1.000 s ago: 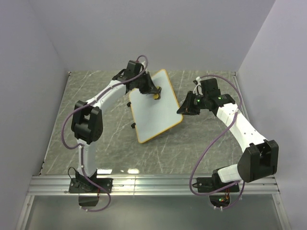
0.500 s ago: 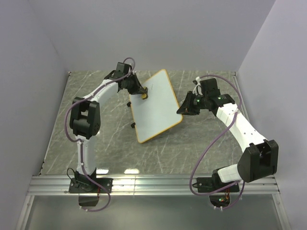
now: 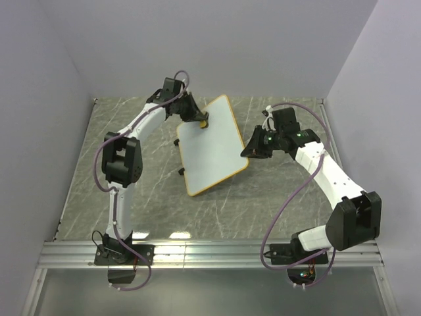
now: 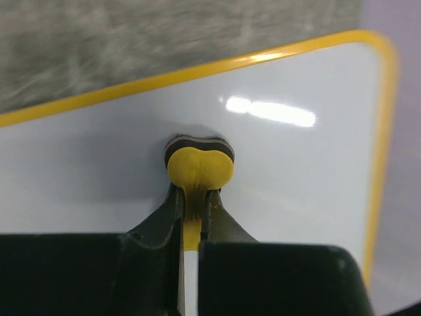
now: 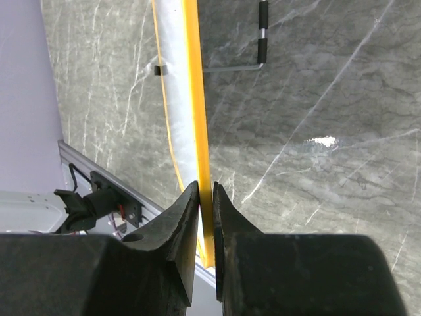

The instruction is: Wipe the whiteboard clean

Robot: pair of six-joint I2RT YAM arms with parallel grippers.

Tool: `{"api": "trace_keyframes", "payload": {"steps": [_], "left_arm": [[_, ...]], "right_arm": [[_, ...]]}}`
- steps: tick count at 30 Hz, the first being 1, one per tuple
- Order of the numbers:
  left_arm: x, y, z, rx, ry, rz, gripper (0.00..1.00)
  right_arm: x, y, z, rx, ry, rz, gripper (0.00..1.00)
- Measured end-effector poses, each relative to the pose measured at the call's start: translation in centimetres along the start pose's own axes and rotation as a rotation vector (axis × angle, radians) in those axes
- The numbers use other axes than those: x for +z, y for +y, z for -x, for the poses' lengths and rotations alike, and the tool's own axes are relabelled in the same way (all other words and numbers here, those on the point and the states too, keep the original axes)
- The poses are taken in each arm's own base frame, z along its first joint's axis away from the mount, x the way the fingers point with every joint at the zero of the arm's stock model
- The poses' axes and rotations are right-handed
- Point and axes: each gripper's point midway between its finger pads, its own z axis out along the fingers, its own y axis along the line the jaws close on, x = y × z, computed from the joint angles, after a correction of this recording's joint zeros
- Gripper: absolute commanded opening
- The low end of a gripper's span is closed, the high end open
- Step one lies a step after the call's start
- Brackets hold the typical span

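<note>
The whiteboard (image 3: 212,146), white with an orange-yellow rim, lies tilted in the middle of the table. Its face looks blank white in the top view and in the left wrist view (image 4: 296,178). My left gripper (image 3: 201,121) is shut on a small yellow eraser (image 4: 199,168) and presses it on the board near its far left edge. My right gripper (image 3: 248,151) is shut on the board's right rim (image 5: 197,118), seen edge-on in the right wrist view.
The table is grey marble (image 3: 131,171), walled at the back and both sides. A metal rail (image 3: 210,253) runs along the near edge. A thin black-handled stand (image 5: 253,52) sticks out behind the board. Small black tabs (image 3: 181,172) sit on the board's left edge.
My left gripper swept the eraser left across the board's far part, then back a little to the right. The right gripper and the board have stayed put.
</note>
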Motion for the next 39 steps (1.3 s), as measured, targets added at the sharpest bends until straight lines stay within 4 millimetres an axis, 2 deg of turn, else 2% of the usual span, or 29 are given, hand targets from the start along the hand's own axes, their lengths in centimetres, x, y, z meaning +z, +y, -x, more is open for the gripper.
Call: {"api": "trace_keyframes", "payload": {"steps": [6, 9, 12, 16, 24, 27, 31, 39], "left_arm": [[0.0, -7.9, 1.9, 0.059, -0.035, -0.186, 0.0], [0.2, -9.0, 1.7, 0.06, -0.03, -0.215, 0.0], [0.8, -7.8, 1.5, 0.04, -0.022, -0.177, 0.0], [1.4, -4.6, 1.8, -0.006, -0.014, -0.101, 0.0], [1.4, 4.4, 2.3, -0.079, -0.019, 0.12, 0.0], [1.2, 6.5, 2.0, -0.086, -0.018, 0.169, 0.0], [0.6, 6.9, 1.8, -0.066, -0.023, 0.193, 0.0], [-0.4, 5.9, 1.2, -0.039, -0.013, 0.211, 0.0]], "right_arm": [[0.4, 0.5, -0.3, -0.018, 0.009, -0.002, 0.0], [0.6, 0.7, -0.5, -0.027, 0.01, -0.005, 0.0], [0.7, 0.8, -0.5, -0.032, 0.009, -0.008, 0.0], [0.8, 0.6, -0.6, -0.031, 0.015, -0.015, 0.0], [0.9, 0.7, -0.8, -0.024, 0.02, -0.014, 0.0], [1.0, 0.8, -0.7, -0.019, 0.023, -0.011, 0.0], [1.0, 1.0, -0.7, -0.015, 0.03, -0.007, 0.0], [1.0, 1.5, -0.6, -0.027, 0.032, -0.008, 0.0]]}}
